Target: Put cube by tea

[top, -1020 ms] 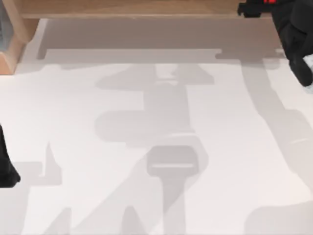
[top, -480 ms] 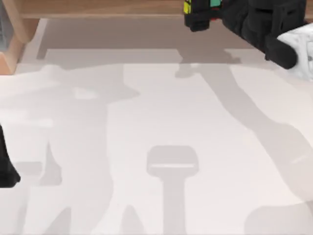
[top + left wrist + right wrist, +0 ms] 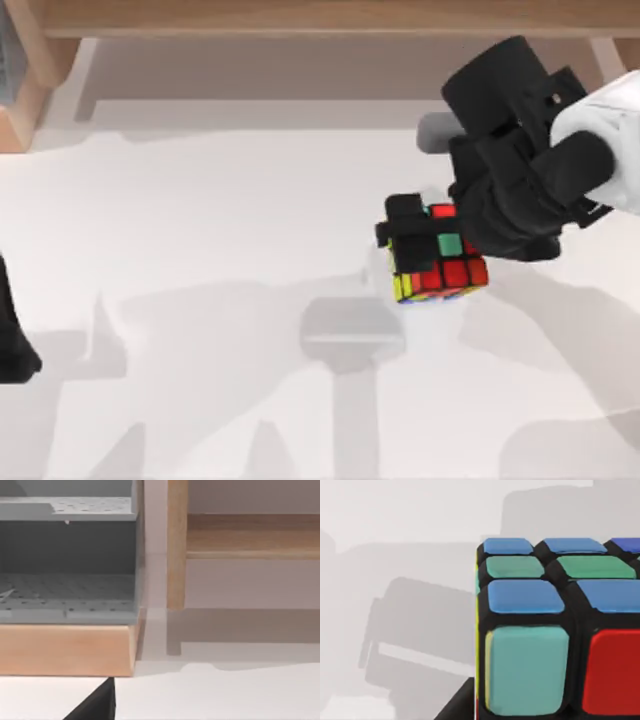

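White table (image 3: 200, 250) lies open; wooden shelf (image 3: 300, 18) blocks the far edge.

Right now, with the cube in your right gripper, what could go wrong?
The right gripper holds the cube above the white table, and the fingers look to cover just part of it, so it might twist or slip during the move. No tea is in sight, so I could set the cube down in the wrong spot. The left arm is parked at the table's left edge.

Top looks down — right wrist hugs cube (image 3: 555, 630).
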You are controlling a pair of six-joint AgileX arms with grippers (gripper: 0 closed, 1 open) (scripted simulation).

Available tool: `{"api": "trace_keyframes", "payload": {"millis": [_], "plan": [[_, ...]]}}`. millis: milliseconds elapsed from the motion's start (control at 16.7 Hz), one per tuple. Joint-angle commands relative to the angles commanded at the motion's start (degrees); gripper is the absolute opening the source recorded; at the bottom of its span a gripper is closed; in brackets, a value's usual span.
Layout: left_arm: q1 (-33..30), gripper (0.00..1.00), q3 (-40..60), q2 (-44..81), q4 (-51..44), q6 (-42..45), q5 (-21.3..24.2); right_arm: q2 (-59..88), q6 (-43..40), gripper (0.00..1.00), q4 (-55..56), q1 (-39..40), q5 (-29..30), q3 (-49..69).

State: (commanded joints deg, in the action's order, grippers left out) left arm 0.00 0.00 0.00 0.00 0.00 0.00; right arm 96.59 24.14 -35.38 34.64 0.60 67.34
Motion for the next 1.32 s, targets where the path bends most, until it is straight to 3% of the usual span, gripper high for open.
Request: {"api": "trace_keyframes", "payload": {"millis": [240,420,1320], "plan": [[0.0,1.0,0.0,0.0,0.0,0.0,0.0,-4.3,8.6,0.0,-16.9,2.1,-0.3,-4.5],[0.0,1.0,0.0,0.0,0.0,0.0,0.0,-6.3,12.8,0.0,-23.5,2.6,-0.1,-6.9],[0.0,1.0,0.0,0.0,0.0,0.0,0.0,-6.4,13.8,0.0,-24.2,3.4,-0.8,-6.3]]}}
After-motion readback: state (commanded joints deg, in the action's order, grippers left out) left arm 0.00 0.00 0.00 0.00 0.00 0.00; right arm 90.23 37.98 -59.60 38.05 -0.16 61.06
